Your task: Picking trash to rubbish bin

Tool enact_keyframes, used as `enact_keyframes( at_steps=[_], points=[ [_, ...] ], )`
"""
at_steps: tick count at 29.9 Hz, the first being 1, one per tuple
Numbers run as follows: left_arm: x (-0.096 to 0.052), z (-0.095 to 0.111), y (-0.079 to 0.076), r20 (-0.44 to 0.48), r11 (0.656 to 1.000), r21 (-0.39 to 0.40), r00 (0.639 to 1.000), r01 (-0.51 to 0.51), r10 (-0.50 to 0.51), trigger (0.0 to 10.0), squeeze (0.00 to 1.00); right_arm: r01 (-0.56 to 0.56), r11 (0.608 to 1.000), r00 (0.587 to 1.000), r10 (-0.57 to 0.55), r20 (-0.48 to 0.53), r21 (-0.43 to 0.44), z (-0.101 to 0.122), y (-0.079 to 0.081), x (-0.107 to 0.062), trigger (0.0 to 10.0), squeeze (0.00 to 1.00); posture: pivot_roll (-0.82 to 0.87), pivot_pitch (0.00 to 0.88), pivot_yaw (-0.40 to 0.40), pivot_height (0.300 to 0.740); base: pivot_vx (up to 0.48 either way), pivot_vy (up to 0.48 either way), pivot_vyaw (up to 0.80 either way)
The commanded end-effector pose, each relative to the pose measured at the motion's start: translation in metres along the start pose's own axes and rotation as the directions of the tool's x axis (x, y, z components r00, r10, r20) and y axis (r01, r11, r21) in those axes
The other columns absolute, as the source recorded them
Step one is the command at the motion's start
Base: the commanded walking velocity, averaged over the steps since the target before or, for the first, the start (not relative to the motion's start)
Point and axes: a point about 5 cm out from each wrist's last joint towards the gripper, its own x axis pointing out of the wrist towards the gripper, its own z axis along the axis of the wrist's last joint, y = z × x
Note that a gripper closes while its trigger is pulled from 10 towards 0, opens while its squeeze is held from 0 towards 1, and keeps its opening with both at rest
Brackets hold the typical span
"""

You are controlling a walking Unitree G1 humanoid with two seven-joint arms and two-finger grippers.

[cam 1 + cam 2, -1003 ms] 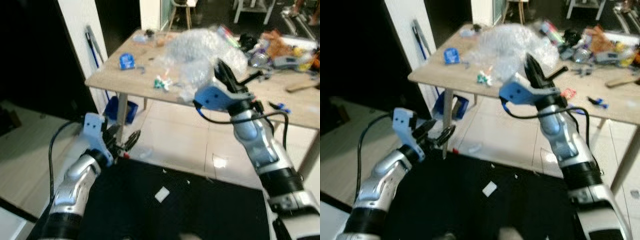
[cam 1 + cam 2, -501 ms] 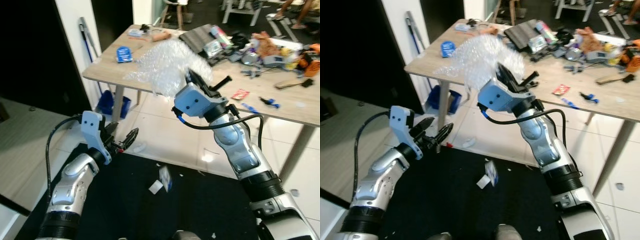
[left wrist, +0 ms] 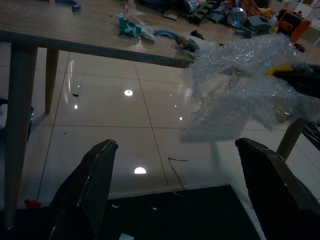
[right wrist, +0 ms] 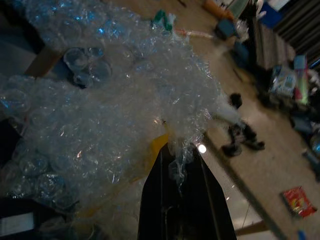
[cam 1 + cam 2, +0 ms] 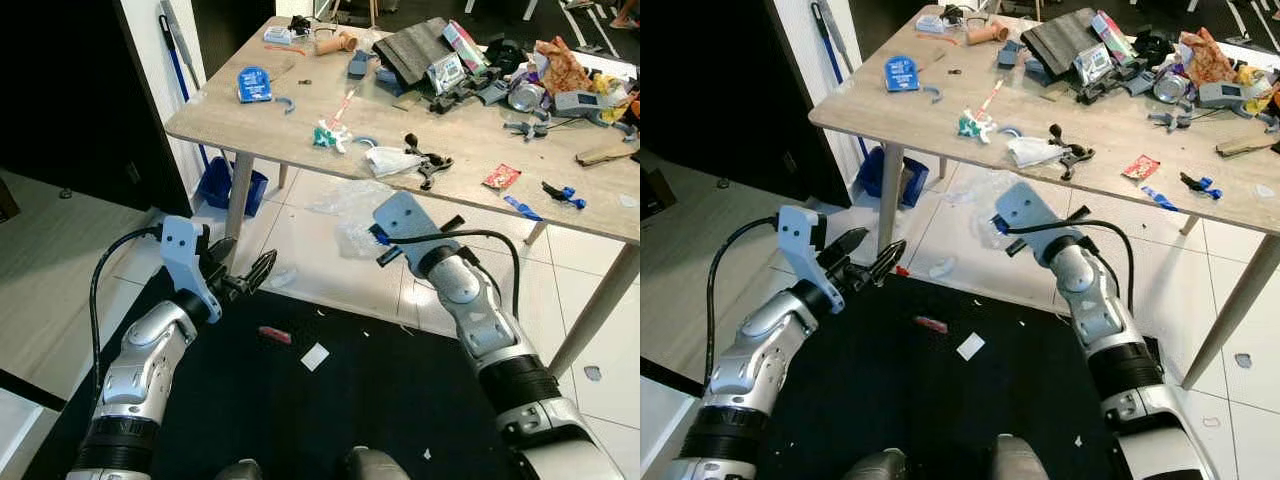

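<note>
A crumpled sheet of clear bubble wrap hangs from my right gripper, whose two black fingers are shut on its edge. In the eye views the wrap is a faint clear mass over the white floor tiles, below the table's front edge and just beyond the blue wrist mount of my right arm. My left gripper is held low at the left over the edge of the black mat, fingers spread open with nothing between them. The wrap also hangs ahead of it in the left wrist view.
A wooden table carries much clutter: tools, toys, a blue tape measure, a red wrapper. A black mat lies underfoot with a white scrap and a red bit. A blue bin stands under the table.
My right arm has swung the bubble wrap down from above the tabletop to below the table's edge. The head camera has tilted, so the table shows from higher up. Left gripper stays open.
</note>
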Motion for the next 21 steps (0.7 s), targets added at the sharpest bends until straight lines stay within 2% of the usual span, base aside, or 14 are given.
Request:
enact_keyframes(
  at_steps=[1, 4, 12, 21],
  points=[
    [-0.003, -0.003, 0.000, -0.029, 1.000, 0.005, 1.000, 0.004, -0.004, 10.0, 0.00, -0.045, 0.999, 0.996, 0.047, -0.079, 0.026, -0.018, 0.015, -0.005, 10.0, 0.00, -0.13, 0.000, 0.013, 0.740, -0.364, 0.000, 0.00],
    [-0.003, -0.003, 0.001, -0.031, 1.000, 0.006, 1.000, 0.005, -0.005, 10.0, 0.00, -0.076, 0.997, 0.989, 0.078, -0.125, 0.020, -0.027, 0.025, -0.007, 10.0, 0.00, -0.13, 0.000, 0.015, 0.740, -0.369, 0.000, 0.00],
    [-0.004, -0.004, 0.001, -0.038, 1.000, 0.008, 0.999, 0.008, -0.007, 10.0, 0.00, -0.032, 0.996, 0.989, 0.044, -0.144, 0.082, -0.029, 0.016, -0.005, 10.0, 0.00, -0.13, 0.000, 0.016, 0.740, -0.381, 0.000, 0.00],
    [-0.004, -0.003, 0.001, -0.040, 1.000, 0.008, 0.999, 0.008, -0.008, 10.0, 0.00, 0.012, 0.995, 0.986, 0.004, -0.165, 0.095, -0.033, 0.010, -0.004, 10.0, 0.00, -0.13, 0.000, 0.015, 0.740, -0.395, 0.000, 0.00]
  ],
)
